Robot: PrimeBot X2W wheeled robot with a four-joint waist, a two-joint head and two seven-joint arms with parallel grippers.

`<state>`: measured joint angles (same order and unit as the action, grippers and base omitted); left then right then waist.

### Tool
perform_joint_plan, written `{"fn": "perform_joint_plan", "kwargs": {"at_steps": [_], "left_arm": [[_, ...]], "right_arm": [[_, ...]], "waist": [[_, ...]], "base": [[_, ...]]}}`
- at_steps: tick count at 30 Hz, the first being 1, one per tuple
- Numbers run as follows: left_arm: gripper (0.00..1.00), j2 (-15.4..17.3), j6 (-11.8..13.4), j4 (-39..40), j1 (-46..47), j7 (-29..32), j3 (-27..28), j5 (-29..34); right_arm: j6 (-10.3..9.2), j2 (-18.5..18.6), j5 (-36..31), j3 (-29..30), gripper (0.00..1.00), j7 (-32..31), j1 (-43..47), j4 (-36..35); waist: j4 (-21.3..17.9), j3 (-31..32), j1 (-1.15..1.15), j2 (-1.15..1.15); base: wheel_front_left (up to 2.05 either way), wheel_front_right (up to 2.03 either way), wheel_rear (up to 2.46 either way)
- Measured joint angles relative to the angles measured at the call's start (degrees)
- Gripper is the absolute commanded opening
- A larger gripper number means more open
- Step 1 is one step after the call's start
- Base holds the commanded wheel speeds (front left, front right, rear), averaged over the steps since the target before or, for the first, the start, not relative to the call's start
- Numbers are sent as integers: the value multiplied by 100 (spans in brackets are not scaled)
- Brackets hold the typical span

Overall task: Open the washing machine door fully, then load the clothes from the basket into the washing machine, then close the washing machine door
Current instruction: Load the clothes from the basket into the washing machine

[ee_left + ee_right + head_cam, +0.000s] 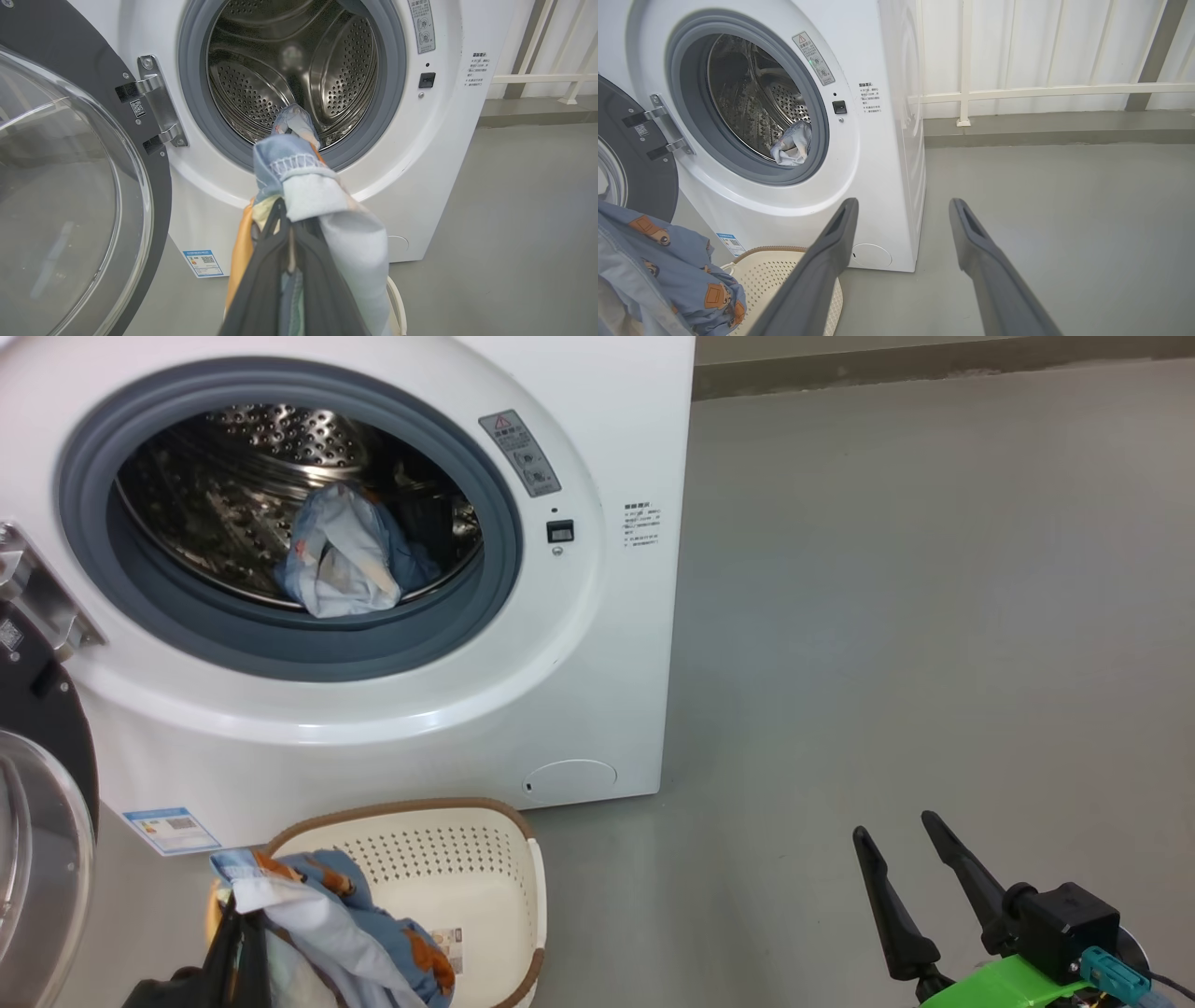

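Observation:
The white washing machine [597, 644] stands with its black door [70, 186] swung wide to the left, the glass bowl facing out. One light-blue printed garment [336, 560] lies at the front of the steel drum [289, 60]. My left gripper [285, 210] is shut on another of the clothes [310, 191], which hangs in the air in front of the drum opening and over the basket [467, 868]. That garment also drapes at the lower left in the right wrist view [668, 261]. My right gripper [894, 826] is open and holds nothing, off to the right of the machine above the floor.
Grey floor [934, 616] stretches to the right of the machine. A white railing and panelled wall [1041, 88] run behind it. The open door [37, 821] juts out at the left. The basket's cream inside with a label [446, 938] is partly bare.

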<state>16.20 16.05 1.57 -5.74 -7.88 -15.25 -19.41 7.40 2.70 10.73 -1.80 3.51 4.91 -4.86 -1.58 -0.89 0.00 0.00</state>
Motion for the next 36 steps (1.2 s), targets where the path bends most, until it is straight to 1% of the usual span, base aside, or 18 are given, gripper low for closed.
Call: {"fn": "perform_joint_plan", "kwargs": {"at_steps": [11, 14, 19, 22, 28, 33, 36], "left_arm": [[0, -19, 0, -179, 38, -21, 8, -110], [0, -59, -20, -344, 218, -45, 7, -159], [0, -103, -149, -756, 686, -158, 19, -238], [0, -156, -241, -1065, 1026, -205, 32, -320], [0, -210, -532, -1667, 1989, -221, 77, -508], [0, -167, -788, -2161, 2982, -68, 155, -600], [0, -71, -985, -2463, 3613, 92, 208, -716]], "right_arm": [[0, 0, 0, -19, 100, -16, -1, -38], [0, 0, 0, -62, 100, -16, -5, -53], [0, 0, 0, -120, 100, -14, -52, -79], [0, 0, 2, -144, 100, -5, -131, -98], [0, 1, 3, -246, 100, 64, -393, -133], [0, 3, 44, -321, 100, 185, -687, -123], [0, 4, 74, -360, 100, 292, -866, -79]], "waist": [[57, -158, 0, 0], [61, -244, 0, 0], [40, -433, 0, 0], [21, -577, 0, 0], [-31, -948, 0, 0], [-112, -1330, 0, 0], [-183, -1576, 0, 0]], "base": [[0, 0, 0], [0, 0, 0], [0, 0, 0], [0, 0, 0], [0, 0, 0], [0, 0, 0], [0, 0, 0]]}}
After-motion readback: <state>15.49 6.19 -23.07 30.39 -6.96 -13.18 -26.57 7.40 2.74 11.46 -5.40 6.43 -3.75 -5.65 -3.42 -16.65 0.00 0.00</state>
